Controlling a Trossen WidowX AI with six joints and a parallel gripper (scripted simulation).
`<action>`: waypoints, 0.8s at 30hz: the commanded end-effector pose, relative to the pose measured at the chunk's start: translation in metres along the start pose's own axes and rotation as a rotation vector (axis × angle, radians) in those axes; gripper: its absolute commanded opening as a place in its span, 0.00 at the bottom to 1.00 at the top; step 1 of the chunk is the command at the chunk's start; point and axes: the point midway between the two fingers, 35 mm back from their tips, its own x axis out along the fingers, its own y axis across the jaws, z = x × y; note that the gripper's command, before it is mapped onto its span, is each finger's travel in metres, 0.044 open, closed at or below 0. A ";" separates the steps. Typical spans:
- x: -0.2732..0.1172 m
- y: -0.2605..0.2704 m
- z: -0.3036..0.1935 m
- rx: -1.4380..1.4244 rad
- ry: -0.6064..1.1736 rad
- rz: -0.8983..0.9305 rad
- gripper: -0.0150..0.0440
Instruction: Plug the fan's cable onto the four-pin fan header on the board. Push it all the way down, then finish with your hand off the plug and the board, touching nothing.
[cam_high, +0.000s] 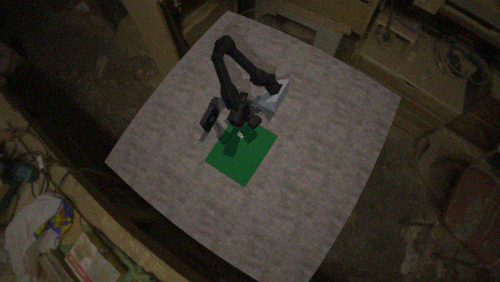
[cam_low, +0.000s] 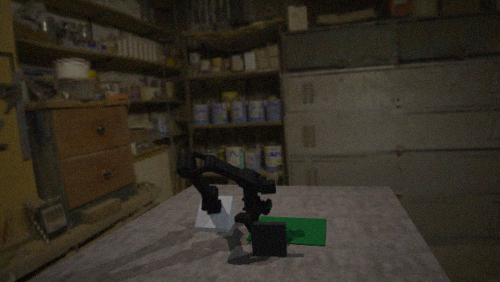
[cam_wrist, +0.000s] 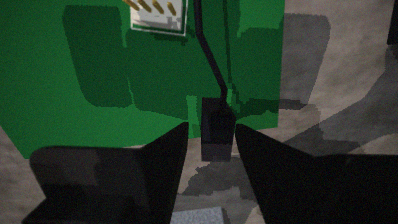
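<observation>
Gripper (cam_high: 248, 121) (cam_low: 257, 220) (cam_wrist: 212, 128) part-closed, plug (cam_wrist: 217, 129) between fingertips, not clearly pinched. Header (cam_high: 240, 135) (cam_wrist: 159, 15) ahead, slightly left. Plug's probably light, stiff; cable (cam_wrist: 211, 57) looks bendy. Grip housing sides, not cable.

1. One black, jointed robot arm (cam_high: 223, 75) (cam_low: 225, 170), by my count.
2. Two black, tapered gripper fingers (cam_high: 255, 121) (cam_low: 245, 218).
3. One green, flat, four-sided board (cam_high: 250, 157) (cam_low: 312, 232) (cam_wrist: 30, 90).
4. One white, rectangular header (cam_high: 240, 135) (cam_wrist: 159, 22).
5. Four slim, gold-coloured metal pins (cam_wrist: 158, 7) in it.
6. One small, black, oblong plug (cam_wrist: 216, 132).
7. One thin, black cable (cam_wrist: 211, 60) running to that plug.
8. One dark, square-faced fan (cam_high: 209, 117) (cam_low: 269, 239) (cam_wrist: 393, 22).
9. One pale blue-grey, slant-sided block (cam_high: 280, 101) (cam_low: 215, 221) (cam_wrist: 200, 216).
10. One mottled grey tabletop (cam_high: 310, 150) (cam_low: 375, 260) (cam_wrist: 345, 65).
11. Two orange-brown wooden drawers (cam_low: 85, 130) over on the room's left side, with two dark, round knobs (cam_low: 100, 130).
</observation>
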 end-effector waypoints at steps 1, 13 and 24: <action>0.000 0.000 0.000 0.001 0.000 0.000 0.38; -0.048 0.001 0.000 -0.007 0.002 -0.002 0.25; -0.050 0.004 0.008 0.148 0.001 -0.003 0.25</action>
